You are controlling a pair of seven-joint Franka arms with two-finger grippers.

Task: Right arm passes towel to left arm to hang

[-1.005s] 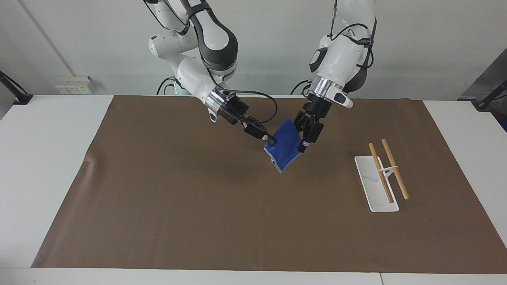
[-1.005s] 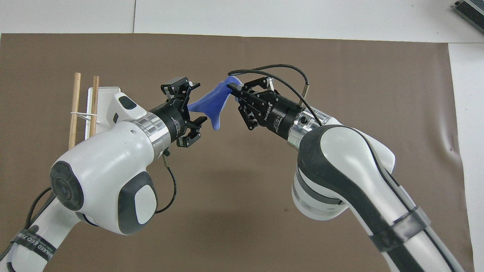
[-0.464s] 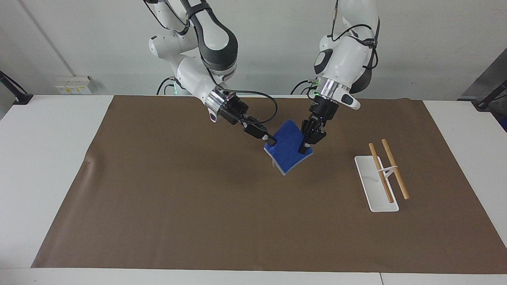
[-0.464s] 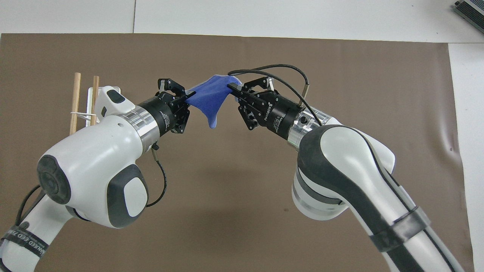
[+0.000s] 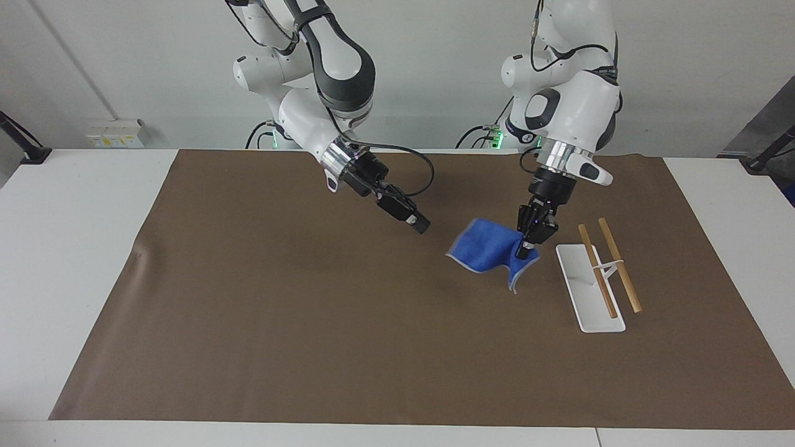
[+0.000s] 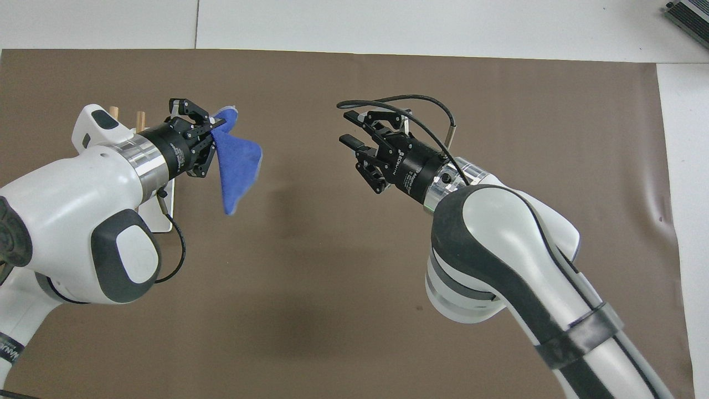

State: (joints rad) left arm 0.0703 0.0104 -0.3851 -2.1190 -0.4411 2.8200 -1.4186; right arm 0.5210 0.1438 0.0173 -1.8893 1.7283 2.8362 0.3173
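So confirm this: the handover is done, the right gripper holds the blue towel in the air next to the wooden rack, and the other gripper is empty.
Wrong gripper. The left gripper holds the towel in the air beside the wooden rack; the right gripper is the empty one, over the brown mat. The facing view shows it.

- A plain white wall (image 5: 435,62) stands along the robots' edge of the table.
- A white rectangular tabletop (image 5: 74,248) carries a large brown rectangular mat (image 5: 310,341).
- A white socket strip (image 5: 115,133) sits low on the wall.
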